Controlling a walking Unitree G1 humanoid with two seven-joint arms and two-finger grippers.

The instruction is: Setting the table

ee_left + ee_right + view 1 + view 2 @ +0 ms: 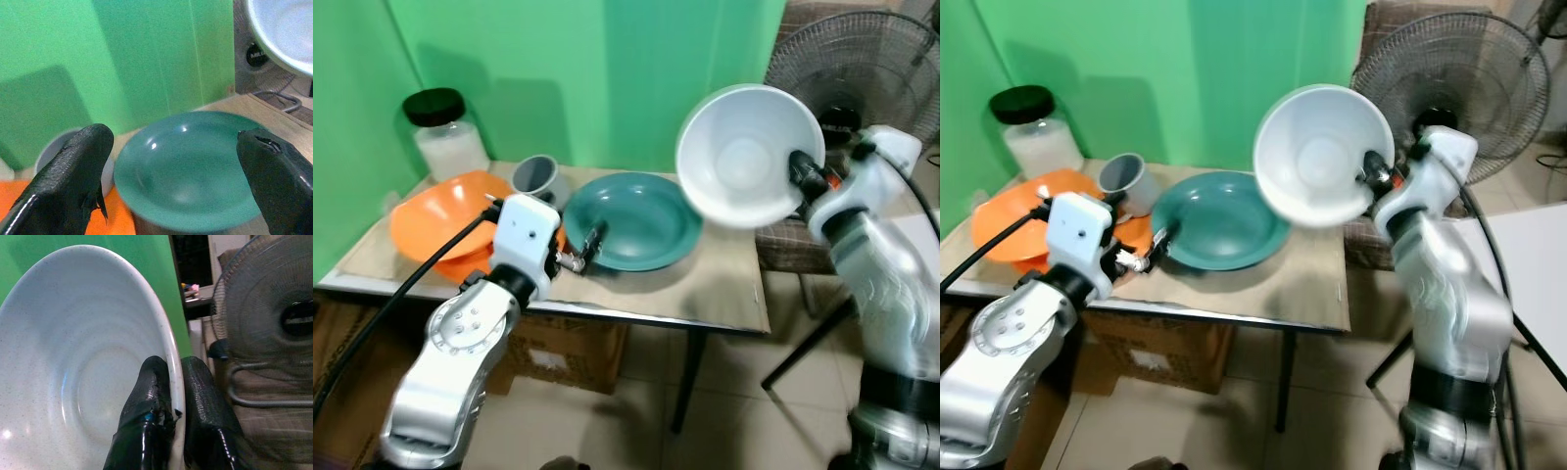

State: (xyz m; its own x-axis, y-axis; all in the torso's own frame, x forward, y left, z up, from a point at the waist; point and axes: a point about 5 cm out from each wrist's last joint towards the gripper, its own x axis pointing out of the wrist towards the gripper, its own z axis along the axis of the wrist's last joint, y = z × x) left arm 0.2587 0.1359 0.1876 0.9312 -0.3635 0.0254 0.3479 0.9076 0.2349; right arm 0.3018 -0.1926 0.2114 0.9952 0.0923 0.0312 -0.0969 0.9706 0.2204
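My right gripper [796, 166] is shut on the rim of a white bowl [749, 155], holding it tilted in the air above the table's right end; the right wrist view shows the rim pinched between the fingers [154, 396]. A teal plate [631, 217] lies on the table's middle. My left gripper [587, 250] stands open in the air well above the table, short of the teal plate, its fingers [73, 171] spread wide with the plate [188, 166] beyond them. A grey cup [536, 176] and an orange bowl [445, 211] sit to the plate's left.
A glass jar with a black lid [443, 132] stands at the back left against the green wall. A standing fan [867, 69] is behind the table's right end. A cardboard box [563, 352] sits under the table [724, 294].
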